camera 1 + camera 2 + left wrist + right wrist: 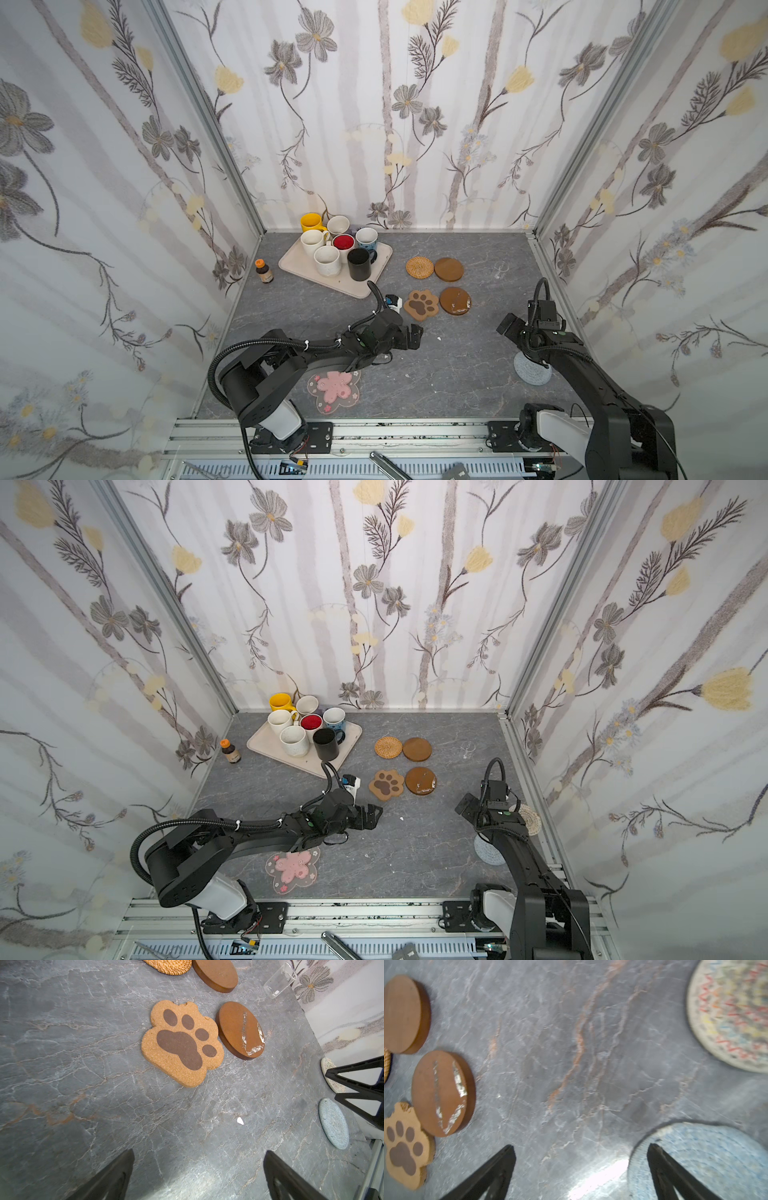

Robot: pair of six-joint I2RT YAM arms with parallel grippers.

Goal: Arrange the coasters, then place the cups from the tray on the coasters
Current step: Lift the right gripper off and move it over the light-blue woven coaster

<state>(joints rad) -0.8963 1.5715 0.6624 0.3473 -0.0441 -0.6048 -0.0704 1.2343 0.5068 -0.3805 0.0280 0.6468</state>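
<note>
Coasters [419, 266]: in both top views four form a square right of centre, seemingly arranged. The cups [343, 242] crowd the tray [298, 266], upper left.

Left wrist: left gripper [199, 1151] is spread and empty over the table [83, 1064].

Right wrist: right gripper [581, 1145] is spread and empty beside the blue coaster [726, 1153], lower right, likely the next pick.

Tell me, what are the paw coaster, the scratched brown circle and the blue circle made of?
The paw coaster looks like cork: tan, grainy, matte, with darker pads printed on. The scratched brown circle seems to be wood or pressed board: thick, smooth, with pale flaked patches. The blue circle looks like knitted yarn: soft ribbed rings, though the view is blurry.
</note>
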